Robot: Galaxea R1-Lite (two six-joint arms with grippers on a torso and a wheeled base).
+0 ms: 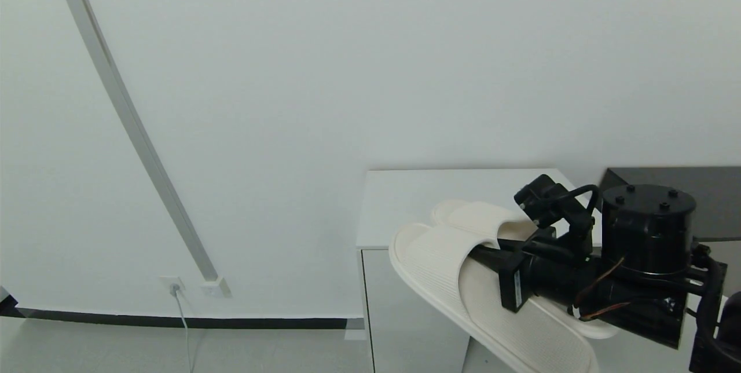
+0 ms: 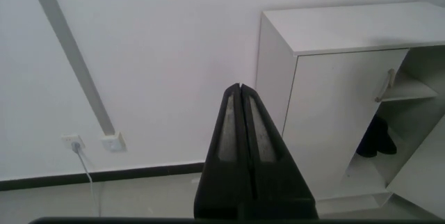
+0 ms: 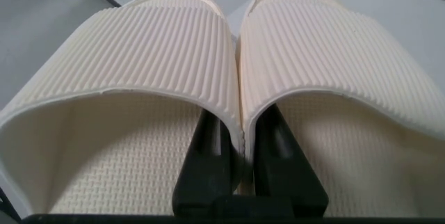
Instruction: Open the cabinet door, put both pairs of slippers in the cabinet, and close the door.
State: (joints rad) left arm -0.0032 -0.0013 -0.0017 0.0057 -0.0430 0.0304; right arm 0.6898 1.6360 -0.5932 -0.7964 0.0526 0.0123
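Slippers, a cream ribbed open-backed pair (image 1: 440, 269), hang at about four o'clock in the head view. The black right gripper (image 1: 486, 254) pinches their two inner walls together. In the right wrist view its fingers (image 3: 208, 158) reach under the uppers of the pair (image 3: 167, 57), clamped narrow on the touching sides.

The white box-shaped cabinet (image 1: 440, 187) lies behind and below the pair, toward five o'clock. Whether the toes touch its top I cannot tell.

From the left wrist view the cabinet (image 2: 334, 29) looks already opened. Beside a closed white door panel with a slim bar handle (image 2: 341, 120), a compartment stands open. It holds a white shelf (image 2: 410, 88) and dark shoes (image 2: 379, 140) low inside.

My reading is that the step in hand is carrying one pair to the opening. Whether it is the first or second pair cannot be told.

The next move calls for bringing the load down off the level of the top and round to the front. The toes would then go into the open compartment, clear of the shelf edge and the dark shoes, before the pinch lets go.

The right arm enters from four o'clock, wrist roughly level, fingers aimed toward ten o'clock. The slippers tilt, toes high and heels low toward five o'clock.

The black left gripper (image 2: 240, 95) has its fingers pressed together on nothing and faces the cabinet from well apart.
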